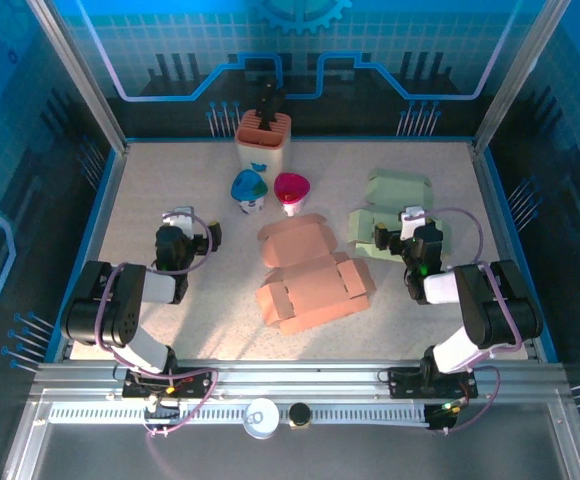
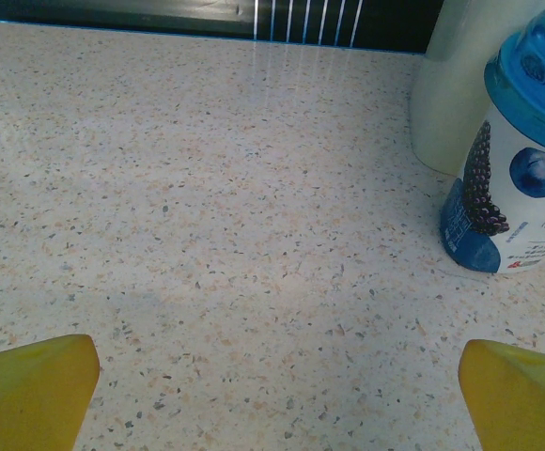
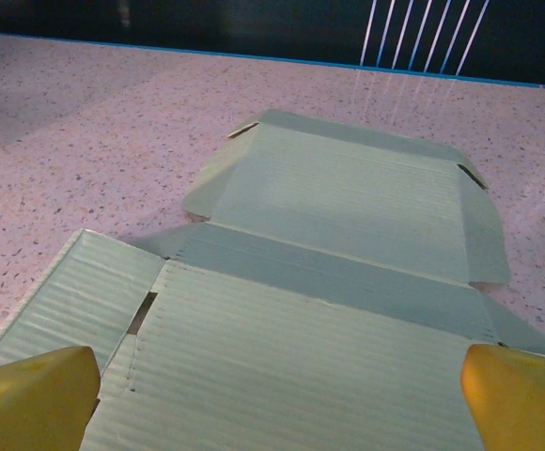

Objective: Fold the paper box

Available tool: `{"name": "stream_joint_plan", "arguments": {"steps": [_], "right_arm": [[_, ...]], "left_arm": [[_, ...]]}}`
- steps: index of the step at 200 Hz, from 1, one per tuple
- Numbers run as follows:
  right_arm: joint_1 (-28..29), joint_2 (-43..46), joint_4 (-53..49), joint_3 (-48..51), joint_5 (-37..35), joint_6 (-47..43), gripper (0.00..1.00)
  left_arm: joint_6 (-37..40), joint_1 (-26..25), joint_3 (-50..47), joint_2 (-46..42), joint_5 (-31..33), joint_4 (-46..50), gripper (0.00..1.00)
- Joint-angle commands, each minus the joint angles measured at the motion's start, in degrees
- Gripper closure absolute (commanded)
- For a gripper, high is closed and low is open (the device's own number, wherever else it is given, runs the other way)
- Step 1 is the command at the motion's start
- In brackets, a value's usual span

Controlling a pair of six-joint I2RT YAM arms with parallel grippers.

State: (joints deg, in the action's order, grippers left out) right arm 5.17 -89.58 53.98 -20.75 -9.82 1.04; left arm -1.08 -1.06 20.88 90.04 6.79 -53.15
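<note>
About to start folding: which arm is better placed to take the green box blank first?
Right. The right gripper, open, hovers directly over the flat green box blank; the left gripper, also open, faces bare table beside a blue-lidded cup.

We are seeing the speckled table (image 1: pixel 170 180) lit brightly and evenly from above in the overhead view, while the enclosure walls (image 1: pixel 10 200) are glowing dim blue at the left and right edges. In both wrist views, white streaks are reflecting off the table near the top edge. The yellow fingertips (image 2: pixel 28 395) in the lower corners are blurring out of focus.
</note>
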Motion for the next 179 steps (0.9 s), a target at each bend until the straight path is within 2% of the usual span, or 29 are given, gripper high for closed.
{"name": "stream_joint_plan", "arguments": {"steps": [1, 24, 48, 59, 83, 94, 103, 108, 111, 117, 126, 129, 137, 142, 151, 157, 167, 179], "right_arm": [[-1.0, 2.3, 7.6, 3.8, -5.4, 2.0, 0.00], [-1.6, 3.5, 10.8, 6.1, -3.9, 2.0, 0.00], [-1.4, 3.9, 12.5, 7.2, -3.6, 1.6, 0.00], [0.0, 5.7, 13.2, 8.1, -5.9, 0.5, 0.00], [5.5, 17.3, 2.3, 6.6, -11.2, -4.6, 0.00], [8.5, 22.4, 1.4, 6.3, -13.5, -7.7, 0.00], [10.7, 27.9, -1.5, 5.0, -15.6, -8.6, 0.00], [12.0, 32.1, -7.1, 2.6, -16.8, -7.9, 0.00], [12.6, 33.6, -9.3, 1.6, -16.9, -7.1, 0.00], [13.4, 38.7, -20.7, -3.2, -17.3, -2.1, 0.00], [13.1, 42.9, -37.4, -10.1, -16.2, 7.3, 0.00], [12.5, 44.1, -44.9, -13.3, -13.9, 11.2, 0.00], [11.0, 45.7, -53.3, -17.6, -5.9, 16.2, 0.00], [10.1, 46.3, -56.0, -18.7, -1.4, 20.1, 0.00], [8.2, 47.1, -56.8, -18.5, 5.2, 26.7, 0.00], [6.3, 46.9, -56.3, -18.3, 11.7, 29.6, 0.00], [4.5, 44.9, -58.6, -20.1, 21.0, 33.0, 0.00], [6.7, 42.1, -69.5, -24.7, 20.6, 34.1, 0.00]], "left_arm": [[1.4, 0.3, -0.4, -1.4, -1.5, -2.3, 0.01], [1.7, -0.9, -3.9, -5.7, 2.3, -5.8, 0.01], [4.9, -4.3, -4.2, -9.1, 5.9, -3.9, 0.01], [6.5, -6.2, -3.7, -11.7, 8.0, -1.3, 0.01], [8.9, -10.3, -2.5, -21.2, 11.0, 4.4, 0.01], [9.1, -12.9, -0.3, -26.2, 12.5, 8.6, 0.01], [8.9, -16.0, 3.6, -29.6, 16.6, 15.0, 0.01], [7.9, -18.1, 6.7, -31.0, 20.0, 19.4, 0.01], [6.7, -19.2, 9.1, -31.7, 22.1, 22.9, 0.01], [2.2, -20.8, 14.3, -32.7, 24.8, 32.7, 0.01], [-7.9, -21.1, 23.7, -32.9, 21.6, 51.5, 0.01], [-11.7, -21.1, 26.1, -32.7, 21.0, 55.8, 0.01], [-23.8, -20.9, 30.1, -31.9, 18.9, 64.8, 0.01], [-28.4, -20.5, 30.3, -31.6, 15.1, 65.7, 0.01], [-33.8, -18.3, 29.2, -30.9, 1.7, 62.9, 0.01], [-39.0, -17.9, 28.9, -29.8, -3.2, 62.4, 0.03], [-45.4, -20.4, 29.9, -27.6, -5.2, 64.9, 0.15], [-51.7, -27.3, 30.4, -26.3, -0.9, 70.0, 0.26]]}}
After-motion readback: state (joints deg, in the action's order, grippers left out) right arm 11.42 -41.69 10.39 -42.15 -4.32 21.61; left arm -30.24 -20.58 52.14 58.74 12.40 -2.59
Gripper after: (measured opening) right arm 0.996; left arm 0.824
